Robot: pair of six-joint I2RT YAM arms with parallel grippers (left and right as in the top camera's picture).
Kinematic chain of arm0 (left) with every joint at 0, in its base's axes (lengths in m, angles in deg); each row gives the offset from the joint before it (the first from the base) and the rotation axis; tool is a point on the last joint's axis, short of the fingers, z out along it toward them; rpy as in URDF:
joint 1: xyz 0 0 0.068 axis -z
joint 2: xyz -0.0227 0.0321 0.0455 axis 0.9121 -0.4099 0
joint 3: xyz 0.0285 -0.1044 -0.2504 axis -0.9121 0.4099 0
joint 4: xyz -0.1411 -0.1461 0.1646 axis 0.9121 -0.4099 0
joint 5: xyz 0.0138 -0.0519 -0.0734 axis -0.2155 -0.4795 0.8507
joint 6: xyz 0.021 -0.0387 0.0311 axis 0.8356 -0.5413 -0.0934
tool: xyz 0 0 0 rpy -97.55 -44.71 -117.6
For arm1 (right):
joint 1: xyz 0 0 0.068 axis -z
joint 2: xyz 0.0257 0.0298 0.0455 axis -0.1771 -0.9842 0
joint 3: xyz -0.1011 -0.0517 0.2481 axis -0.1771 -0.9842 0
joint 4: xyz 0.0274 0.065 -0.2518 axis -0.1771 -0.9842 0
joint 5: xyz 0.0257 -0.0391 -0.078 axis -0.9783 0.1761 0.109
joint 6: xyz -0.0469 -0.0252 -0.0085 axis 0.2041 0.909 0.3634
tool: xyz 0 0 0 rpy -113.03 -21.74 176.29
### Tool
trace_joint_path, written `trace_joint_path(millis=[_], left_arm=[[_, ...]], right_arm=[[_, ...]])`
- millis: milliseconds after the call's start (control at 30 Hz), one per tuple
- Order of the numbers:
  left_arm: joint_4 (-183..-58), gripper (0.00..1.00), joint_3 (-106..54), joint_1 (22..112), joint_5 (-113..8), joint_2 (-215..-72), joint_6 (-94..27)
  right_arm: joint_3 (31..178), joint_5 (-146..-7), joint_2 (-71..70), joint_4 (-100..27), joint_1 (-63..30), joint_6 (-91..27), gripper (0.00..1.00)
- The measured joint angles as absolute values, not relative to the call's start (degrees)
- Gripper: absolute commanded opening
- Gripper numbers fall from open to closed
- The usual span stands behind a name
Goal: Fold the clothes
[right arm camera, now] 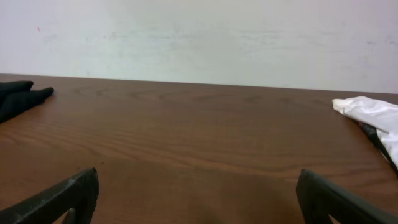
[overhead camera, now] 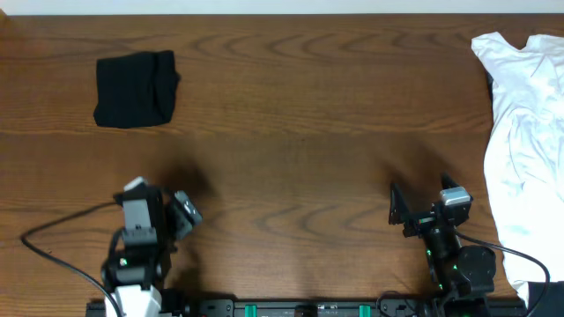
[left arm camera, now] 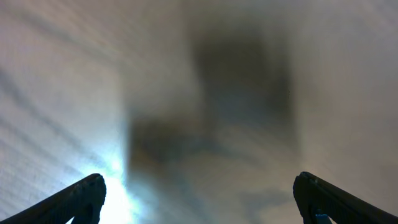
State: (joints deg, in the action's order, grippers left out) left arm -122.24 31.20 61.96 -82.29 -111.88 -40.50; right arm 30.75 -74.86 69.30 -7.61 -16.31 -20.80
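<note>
1. Overhead, far left and toward the back of the table (overhead camera: 291, 132): the black shirt (overhead camera: 137, 90) lies as a compact, roughly square bundle with nothing touching it. It looks folded to me, so I'd say the job is about done.
2. The left gripper (overhead camera: 182, 214) is near the front edge, well apart from that shirt. Its jaws are spread wide and empty. Its wrist cam shows only blurry wood and shadow, so it's aimed down close to the tabletop. On the move, I'd guess.
3. The right gripper (overhead camera: 398, 211) is the same deal: front of the table, jaws wide apart, holding nothing, looking out across the wood.
4. Far right, a white shirt (overhead camera: 524, 132) lies crumpled along the edge.
5. No bin, basket or tray in view. The black shirt lies straight on the table; the white one lies over something black.
</note>
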Motion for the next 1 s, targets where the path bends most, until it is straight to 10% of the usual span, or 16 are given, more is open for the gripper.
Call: trace_joint_path(millis=[533,1000], left_arm=[[-128.95,0.98,40.45,62.16,-85.83,-97.28,-40.52],[-91.9,0.98,40.56,64.61,-85.98,-96.97,-37.86]], right_arm=[[30.75,-74.71,69.3,-7.61,-16.31,-20.8,0.99],[30.75,-74.69,69.3,-7.61,-16.31,-20.8,0.99]])
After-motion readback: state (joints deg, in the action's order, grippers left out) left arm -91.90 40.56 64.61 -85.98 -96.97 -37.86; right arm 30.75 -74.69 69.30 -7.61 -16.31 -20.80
